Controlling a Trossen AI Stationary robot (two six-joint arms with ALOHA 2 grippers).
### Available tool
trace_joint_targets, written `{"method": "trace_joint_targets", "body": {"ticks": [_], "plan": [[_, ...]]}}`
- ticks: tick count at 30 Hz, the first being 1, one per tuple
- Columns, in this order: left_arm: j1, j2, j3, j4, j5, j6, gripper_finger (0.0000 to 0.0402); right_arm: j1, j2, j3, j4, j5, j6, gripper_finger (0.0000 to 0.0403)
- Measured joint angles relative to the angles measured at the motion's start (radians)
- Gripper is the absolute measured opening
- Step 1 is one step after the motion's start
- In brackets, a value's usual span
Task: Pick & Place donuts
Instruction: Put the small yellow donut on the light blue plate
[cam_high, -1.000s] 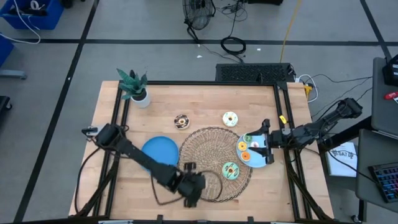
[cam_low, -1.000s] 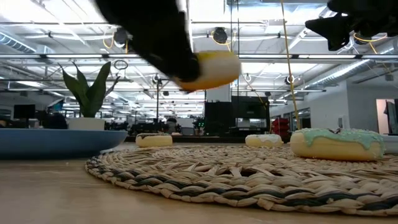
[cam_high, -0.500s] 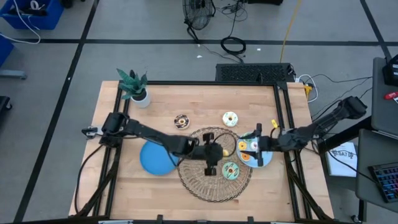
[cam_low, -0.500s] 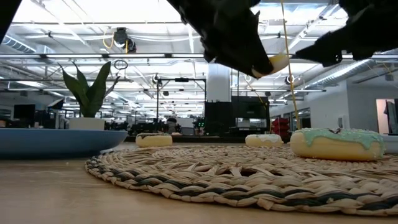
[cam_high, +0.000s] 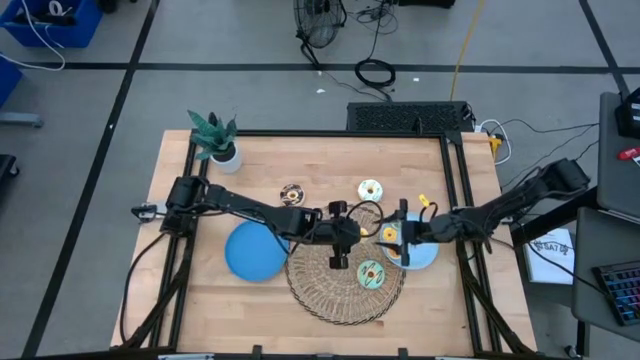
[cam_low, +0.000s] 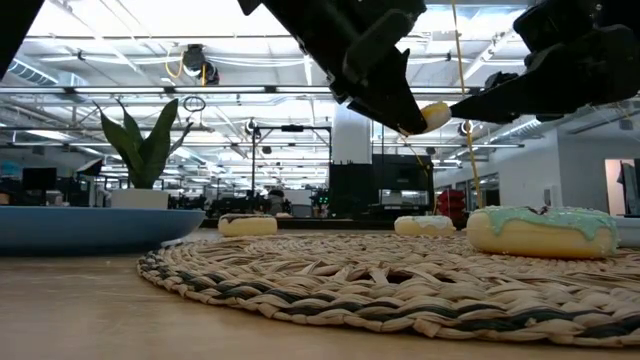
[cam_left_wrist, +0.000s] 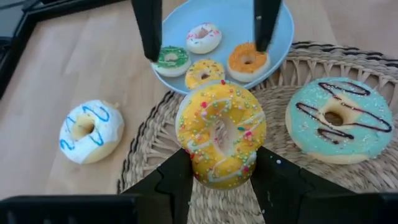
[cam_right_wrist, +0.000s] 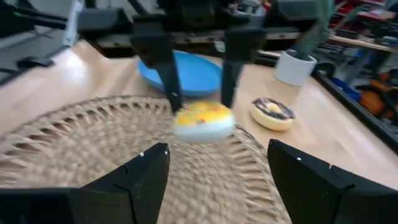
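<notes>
My left gripper (cam_left_wrist: 221, 167) reaches across the wicker mat (cam_high: 345, 290) and is shut on a yellow sprinkled donut (cam_left_wrist: 221, 134). My right gripper (cam_right_wrist: 217, 152) is open and faces it over the right blue plate (cam_high: 425, 255). That plate holds small green (cam_left_wrist: 171, 59), pink (cam_left_wrist: 203, 37), orange (cam_left_wrist: 247, 59) and yellow (cam_left_wrist: 204, 71) donuts. A mint-iced donut (cam_left_wrist: 339, 115) lies flat on the mat. The white donut (cam_high: 371, 189) and the chocolate donut (cam_high: 292, 193) lie on bare wood. My left gripper pinches the yellow donut by its outer rim (cam_left_wrist: 198, 163), one finger on either side. The fingers come slanting down from the table's left. The donut is lifted clear above the mat (cam_low: 430, 115), tilted up so that its sprinkled face looks toward the gripper.
A second blue plate (cam_high: 255, 250) lies left of the mat. A potted plant (cam_high: 215, 135) stands at the far left corner. Black frame rails run along the table's left and right edges.
My left gripper has swung from the table's near edge toward the far right, carrying the yellow donut across the mat toward the right plate. My right gripper has shifted a little toward the table's left, over that plate.
</notes>
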Motion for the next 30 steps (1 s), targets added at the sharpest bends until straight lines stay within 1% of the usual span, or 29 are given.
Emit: {"method": "trace_joint_targets", "body": {"ticks": [3,12,25,27,30], "plan": [[0.007,0.0,0.0,0.006,0.003,0.004,0.0152,-0.014,0.048,0.0,0.069,-0.039,0.0,0.0256],[0.025,0.0,0.0,0.011,0.005,0.009,0.0152,-0.041,0.158,0.0,0.197,-0.041,-0.004,0.0256],[0.025,0.0,0.001,0.011,0.007,0.008,0.0152,-0.08,0.22,0.001,0.268,-0.043,-0.016,0.0256],[0.025,0.0,0.001,0.011,0.007,0.008,0.0152,-0.08,0.228,0.001,0.294,-0.068,-0.017,0.0256],[0.025,0.0,0.001,0.011,0.007,0.007,0.0152,-0.08,0.238,0.002,0.309,-0.078,-0.019,0.0256]]}}
